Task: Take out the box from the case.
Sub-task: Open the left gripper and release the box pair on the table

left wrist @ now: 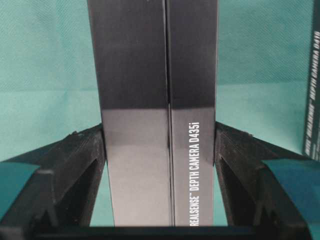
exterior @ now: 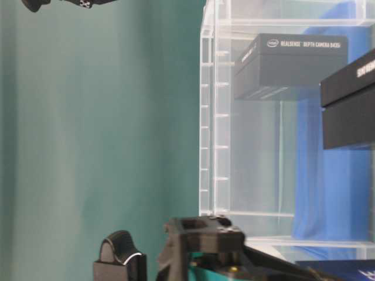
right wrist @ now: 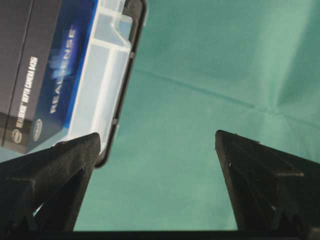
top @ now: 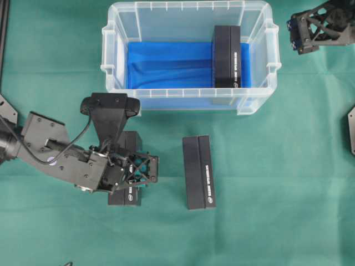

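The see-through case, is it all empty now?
No, one black box still stands inside the case on the blue cloth, near its right end.

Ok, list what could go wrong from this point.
1. The left end effector has its fingers against both sides of a black box on the green cloth; if it lifts away without opening wider, it may drag or tip the box.
2. That box lies close to a second box; a sideways swing could knock it.
3. One box remains in the case, near its right wall, leaving little finger room there.
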Controlling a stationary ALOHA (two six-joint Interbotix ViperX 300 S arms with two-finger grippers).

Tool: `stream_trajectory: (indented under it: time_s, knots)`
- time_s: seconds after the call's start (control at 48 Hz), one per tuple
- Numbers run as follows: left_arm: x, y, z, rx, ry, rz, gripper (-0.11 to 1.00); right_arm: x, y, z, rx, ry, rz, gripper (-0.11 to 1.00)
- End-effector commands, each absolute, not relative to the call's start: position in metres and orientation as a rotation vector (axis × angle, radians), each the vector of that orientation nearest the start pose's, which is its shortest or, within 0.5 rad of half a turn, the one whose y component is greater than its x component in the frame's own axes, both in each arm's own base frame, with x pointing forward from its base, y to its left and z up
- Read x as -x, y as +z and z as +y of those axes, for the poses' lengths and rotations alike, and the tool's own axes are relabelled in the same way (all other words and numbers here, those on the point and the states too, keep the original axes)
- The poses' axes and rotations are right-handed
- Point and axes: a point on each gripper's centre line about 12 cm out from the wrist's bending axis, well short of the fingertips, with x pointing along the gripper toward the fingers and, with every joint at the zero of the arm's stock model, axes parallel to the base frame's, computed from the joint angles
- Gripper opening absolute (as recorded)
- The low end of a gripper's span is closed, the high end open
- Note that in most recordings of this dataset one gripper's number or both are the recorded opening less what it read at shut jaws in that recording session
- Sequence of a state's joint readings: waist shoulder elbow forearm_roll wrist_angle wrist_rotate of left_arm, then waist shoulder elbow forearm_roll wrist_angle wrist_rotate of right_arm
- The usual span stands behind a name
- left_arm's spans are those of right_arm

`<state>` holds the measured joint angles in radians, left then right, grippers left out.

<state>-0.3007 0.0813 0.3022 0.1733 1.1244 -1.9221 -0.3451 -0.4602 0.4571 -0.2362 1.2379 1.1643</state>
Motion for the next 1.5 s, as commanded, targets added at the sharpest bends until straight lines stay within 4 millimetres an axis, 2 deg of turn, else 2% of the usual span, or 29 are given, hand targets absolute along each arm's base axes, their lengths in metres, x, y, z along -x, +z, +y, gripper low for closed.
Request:
stream_trajectory:
  time_s: [0.0, 0.688, 0.812, 0.875, 1.479]
  knots:
    - [-0.36, 0.201, -0.093, 1.167, 1.147, 1.026, 0.61, -0.235, 0.32, -0.111, -0.992, -1.11, 0.834, 0.93]
    - [-0.364, 0.204, -0.096, 1.204, 1.104, 1.019, 0.62, -0.236, 0.32, -0.109, -0.987, -1.099, 0.836, 0.93]
    - [-0.366, 0.207, -0.097, 1.216, 1.096, 1.017, 0.9, -0.236, 0.32, -0.108, -0.985, -1.097, 0.837, 0.93]
    - [-0.367, 0.21, -0.098, 1.222, 1.089, 1.012, 0.98, -0.237, 0.321, -0.108, -0.985, -1.094, 0.835, 0.93]
    - [-0.366, 0.22, -0.097, 1.235, 1.075, 1.002, 0.95, -0.237, 0.321, -0.107, -0.983, -1.091, 0.835, 0.93]
